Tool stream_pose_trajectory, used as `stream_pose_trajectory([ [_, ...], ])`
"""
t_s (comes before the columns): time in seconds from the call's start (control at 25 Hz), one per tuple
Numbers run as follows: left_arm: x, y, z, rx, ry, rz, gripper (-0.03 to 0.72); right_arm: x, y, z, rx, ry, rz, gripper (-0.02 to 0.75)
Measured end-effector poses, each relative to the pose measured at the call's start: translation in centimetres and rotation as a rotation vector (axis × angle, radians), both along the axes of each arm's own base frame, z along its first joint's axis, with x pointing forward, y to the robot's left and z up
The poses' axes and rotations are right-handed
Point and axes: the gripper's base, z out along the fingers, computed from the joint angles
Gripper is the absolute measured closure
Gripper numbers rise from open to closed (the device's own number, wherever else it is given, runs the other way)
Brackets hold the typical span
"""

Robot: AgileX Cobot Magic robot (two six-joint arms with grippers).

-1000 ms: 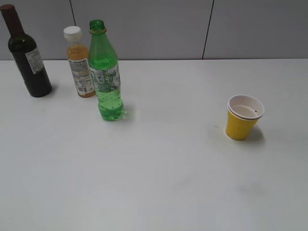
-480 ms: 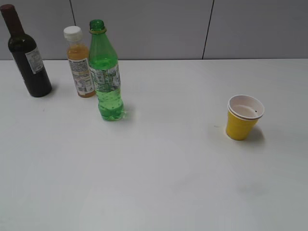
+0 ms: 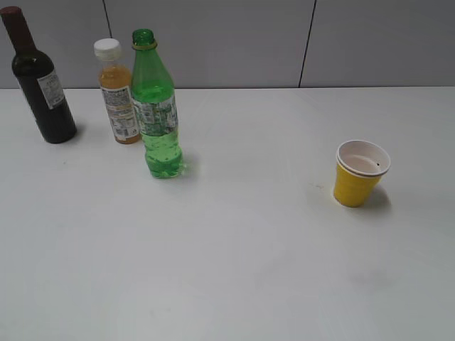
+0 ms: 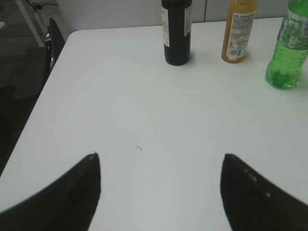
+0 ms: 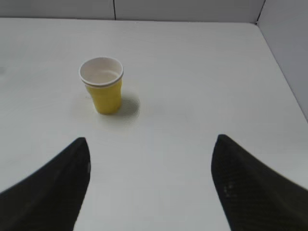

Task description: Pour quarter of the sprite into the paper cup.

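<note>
You have the sprite (image 3: 158,106) standing upright on the white table (image 3: 234,270), left of centre in the exterior view, its cap off and its neck open. Its white-and-green label carries print too small to read. Just beside it, slightly behind and to its left, stands the orange-juice bottle (image 3: 118,92) with a white cap; its label shows fine print you cannot make out either. Further left is the dark wine bottle (image 3: 39,82) with a small pale label, also unreadable.

The paper cup (image 3: 360,172) sits upright well apart from the 3 bottles, on the right side of the table. Its yellow wall bears no writing.

Your left gripper (image 4: 161,190) hangs above bare table with its jaws spread wide, holding nothing; the sprite (image 4: 288,48) lies ahead to its right. Your right gripper (image 5: 151,185) is likewise released and empty, with the paper cup (image 5: 103,85) ahead, slightly left.
</note>
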Motion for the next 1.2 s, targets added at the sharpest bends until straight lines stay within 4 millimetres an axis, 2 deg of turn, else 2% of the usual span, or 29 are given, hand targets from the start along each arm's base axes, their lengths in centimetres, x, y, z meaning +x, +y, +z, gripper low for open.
stream_pose_trajectory([
  [0.56, 0.0, 0.0, 0.0, 0.0, 0.0, 0.0, 0.099, 3.6, 0.1, 1.9, -0.049, -0.16, 0.008, 0.146],
  [0.88, 0.0, 0.0, 0.0, 0.0, 0.0, 0.0, 0.099, 6.2, 0.1, 0.3, -0.048, -0.218, -0.001, 0.146],
  [1.2, 0.0, 0.0, 0.0, 0.0, 0.0, 0.0, 0.099, 9.0, 0.1, -2.8, -0.047, -0.283, -0.013, 0.146],
])
